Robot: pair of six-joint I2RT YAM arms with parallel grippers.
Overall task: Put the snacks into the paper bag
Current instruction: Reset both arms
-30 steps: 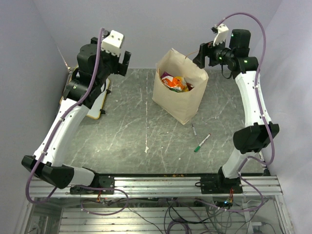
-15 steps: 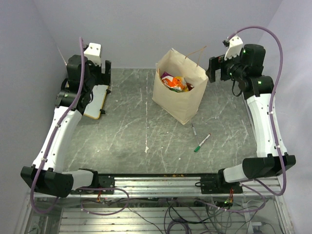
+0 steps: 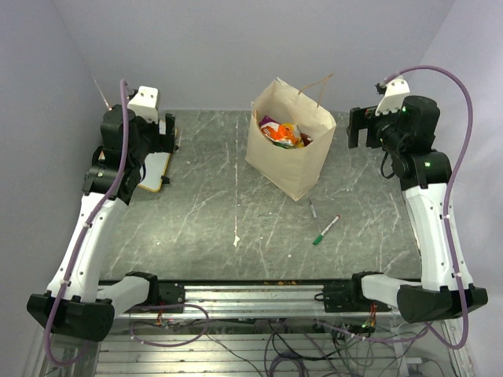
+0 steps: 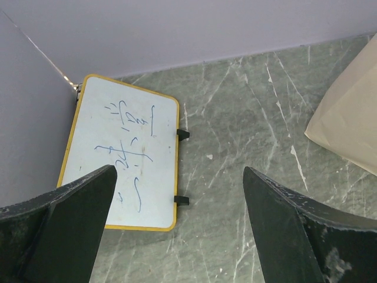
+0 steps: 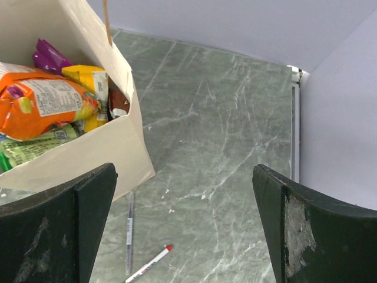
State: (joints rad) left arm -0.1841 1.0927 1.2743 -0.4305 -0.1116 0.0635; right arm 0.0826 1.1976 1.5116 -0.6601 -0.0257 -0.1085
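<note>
The paper bag [image 3: 287,169] is matt, creased cream paper, the snacks [image 5: 44,100] inside are glossy crinkled film, the table [image 3: 196,228] looks like smooth veined grey-green stone, and the whiteboard [image 4: 126,159] is smooth white, framed in yellowish wood.

A cream paper bag [image 3: 295,169] stands upright at the far middle of the grey marbled surface [image 3: 220,212]. Orange and green snack packets [image 3: 283,132] show in its mouth. Just near its near corner lie a grey pen [image 3: 312,210] and a green-ended marker [image 3: 325,230]. The left end effector [image 3: 161,132] hangs over a whiteboard [image 3: 153,171] at far left. The right end effector [image 3: 360,129], fingers spread, hovers right of the bag.
</note>
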